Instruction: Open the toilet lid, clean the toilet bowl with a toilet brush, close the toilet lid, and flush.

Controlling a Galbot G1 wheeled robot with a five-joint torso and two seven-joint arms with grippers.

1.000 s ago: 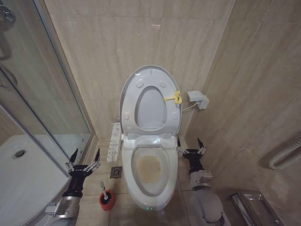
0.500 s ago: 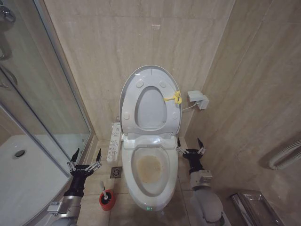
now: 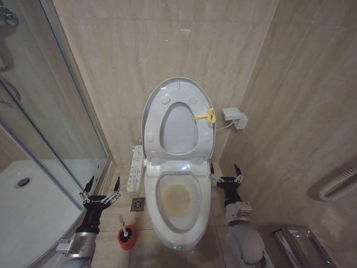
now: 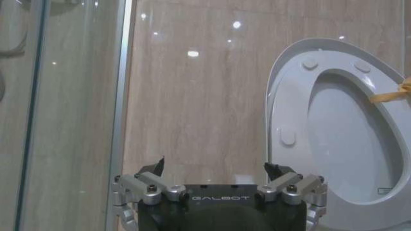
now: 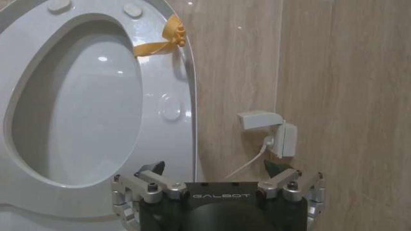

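Note:
The toilet lid (image 3: 178, 131) stands upright against the back wall, with the white ring seat (image 3: 162, 120) and its yellow tie (image 3: 205, 116) raised in front of it. Below lies the toilet bowl (image 3: 178, 201), brown-stained inside. The toilet brush (image 3: 123, 225) stands in its red holder (image 3: 127, 238) on the floor left of the bowl. My left gripper (image 3: 102, 187) hangs open just above and left of the brush. My right gripper (image 3: 226, 172) is open beside the bowl's right rim. The left wrist view shows the left gripper (image 4: 215, 168) facing the wall left of the lid; the right gripper (image 5: 215, 168) faces the seat (image 5: 170, 96).
A glass shower screen (image 3: 50, 111) and white shower tray (image 3: 28, 218) close off the left. A white control strip (image 3: 135, 167) and a floor drain (image 3: 138, 205) lie left of the bowl. A wall socket (image 3: 234, 117) with a cable and a grey pipe (image 3: 337, 187) are on the right wall.
My left arm has edged slightly right, toward the brush holder. The right arm, lid and brush have not moved.

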